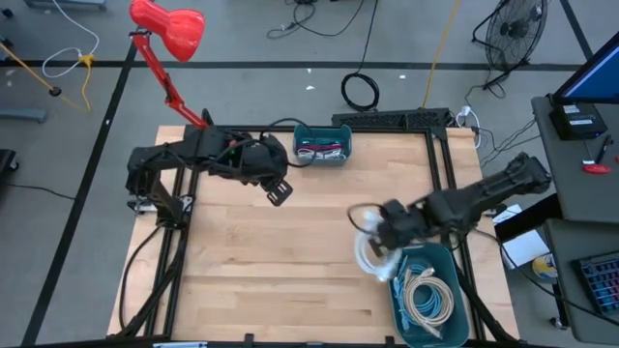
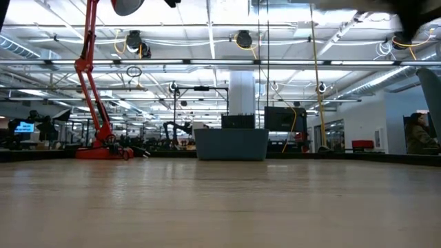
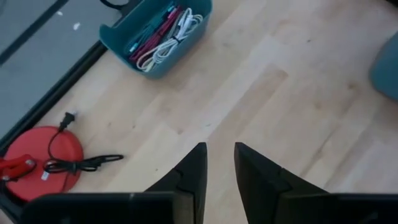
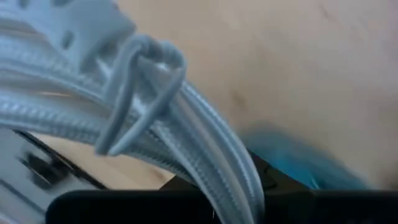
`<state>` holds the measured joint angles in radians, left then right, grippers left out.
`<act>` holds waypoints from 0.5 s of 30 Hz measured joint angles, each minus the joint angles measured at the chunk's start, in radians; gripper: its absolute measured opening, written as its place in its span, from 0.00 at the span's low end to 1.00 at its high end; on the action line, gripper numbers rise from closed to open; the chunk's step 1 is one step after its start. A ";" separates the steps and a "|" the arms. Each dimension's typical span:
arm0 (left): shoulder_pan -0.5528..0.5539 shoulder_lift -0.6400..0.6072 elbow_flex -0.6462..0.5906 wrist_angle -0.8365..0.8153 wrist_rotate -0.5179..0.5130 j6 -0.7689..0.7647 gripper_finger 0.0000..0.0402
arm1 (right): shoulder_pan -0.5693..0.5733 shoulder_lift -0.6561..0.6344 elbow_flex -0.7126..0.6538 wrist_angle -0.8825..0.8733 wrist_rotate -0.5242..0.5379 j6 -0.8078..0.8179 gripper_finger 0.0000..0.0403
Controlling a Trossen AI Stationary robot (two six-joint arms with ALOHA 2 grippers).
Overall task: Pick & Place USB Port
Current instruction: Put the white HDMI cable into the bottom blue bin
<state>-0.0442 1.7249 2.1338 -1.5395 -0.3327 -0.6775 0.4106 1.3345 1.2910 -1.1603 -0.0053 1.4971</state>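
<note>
A red lamp [image 1: 166, 27] stands at the upper left of the high view, with a small teal bin [image 1: 322, 143] of red and white cords at the wooden surface's [image 1: 280, 261] top edge. At lower right, the right gripper [image 1: 375, 237] has its fingers clenched on a coiled grey braided cable [image 1: 370, 253], lifted just beside the larger teal bin [image 1: 426, 295] of pale coils. The left gripper [image 1: 279, 191] hangs left of centre, fingers slightly parted and holding nothing.

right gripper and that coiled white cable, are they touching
Touching. In the right wrist view the coiled white cable runs down between the right gripper fingers; the high view shows the coil hanging from it beside the teal bin.
</note>
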 joint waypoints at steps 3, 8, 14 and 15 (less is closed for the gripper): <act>-0.012 0.002 0.000 0.003 -0.020 0.008 0.19 | 0.116 -0.004 0.068 -0.167 -0.052 0.132 0.05; -0.017 0.018 -0.002 0.029 -0.031 0.032 0.15 | 0.278 -0.004 0.158 -0.314 -0.106 0.353 0.05; -0.016 0.016 -0.001 0.035 -0.036 0.049 0.12 | 0.442 0.051 0.160 -0.241 -0.190 0.560 0.05; -0.016 0.017 -0.001 0.035 -0.036 0.054 0.11 | 0.461 0.068 0.159 -0.222 -0.189 0.582 0.05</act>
<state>-0.0601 1.7416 2.1330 -1.5047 -0.3691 -0.6240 0.8719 1.4028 1.4501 -1.3820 -0.1946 2.0793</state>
